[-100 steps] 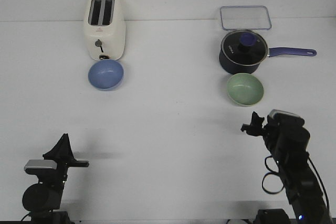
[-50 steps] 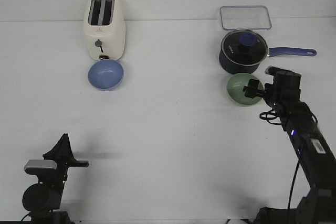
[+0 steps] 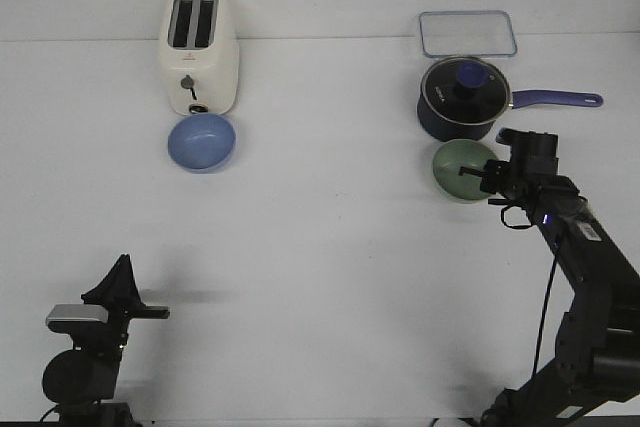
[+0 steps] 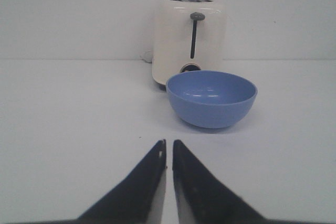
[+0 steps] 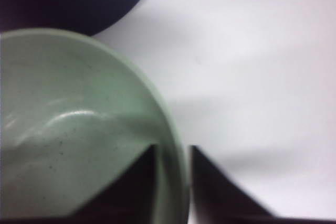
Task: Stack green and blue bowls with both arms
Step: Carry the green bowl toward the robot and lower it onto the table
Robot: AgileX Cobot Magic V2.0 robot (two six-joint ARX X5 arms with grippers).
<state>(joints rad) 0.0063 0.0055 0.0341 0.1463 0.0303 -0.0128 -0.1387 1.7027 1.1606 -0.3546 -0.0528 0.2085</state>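
So the right tool (image 3: 484, 173) is at the green bowl (image 3: 458, 169), which sits toward the far right part of the table (image 3: 330, 247), touching or just in front of the navy saucepan (image 3: 462, 99). From the right wrist view you can see one finger (image 5: 131, 182) inside the bowl and the other outside, with the rim (image 5: 176, 166) running through the gap between them. The fingers look close on either side of the wall, but I can't tell if they're actually clamped on it or just straddling it. The bowl sits upright on the table.

The blue bowl (image 3: 202, 141) is over toward the far left part of the table, right in front of the white toaster (image 3: 202, 52), pretty much touching it. It's upright too.

The left tool (image 3: 125, 292) is parked at the near left edge of the table, well apart from the blue bowl. In the left wrist view its fingers (image 4: 152, 182) are nearly together with just a thin slit between them, holding nothing, and they point straight at the blue bowl (image 4: 211, 98) and the toaster (image 4: 189, 38) behind it.

A clear lidded container (image 3: 467, 34) sits at the far edge behind the saucepan.
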